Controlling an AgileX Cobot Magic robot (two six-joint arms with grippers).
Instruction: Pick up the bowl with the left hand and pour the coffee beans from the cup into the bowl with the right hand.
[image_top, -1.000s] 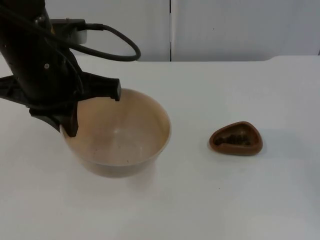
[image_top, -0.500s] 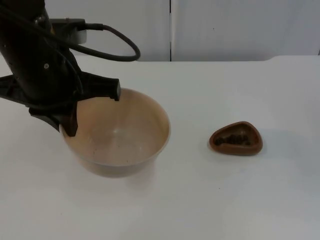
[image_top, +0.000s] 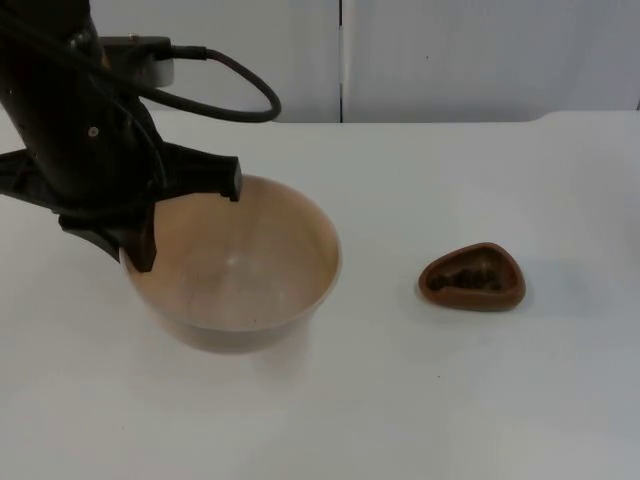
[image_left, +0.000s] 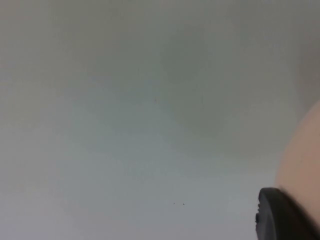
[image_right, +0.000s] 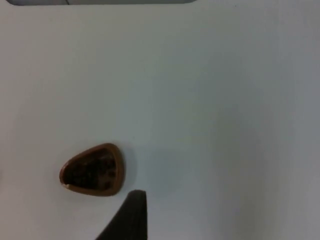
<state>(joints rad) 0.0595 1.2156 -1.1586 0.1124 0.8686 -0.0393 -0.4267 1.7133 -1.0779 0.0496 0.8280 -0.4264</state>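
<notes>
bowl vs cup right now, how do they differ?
The bowl is pale beige, round and much the larger; the cup is small, brown and roughly triangular with rounded corners. The bowl looks empty, while the cup holds dark coffee beans. The left gripper is at the bowl's rim; the cup stands alone on the table, with the right gripper above, not touching it. Both are open-topped and upright.

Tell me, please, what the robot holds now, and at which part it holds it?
The left gripper holds the bowl by its rim, on the side away from the cup. The cup of coffee beans stands untouched on the table.
</notes>
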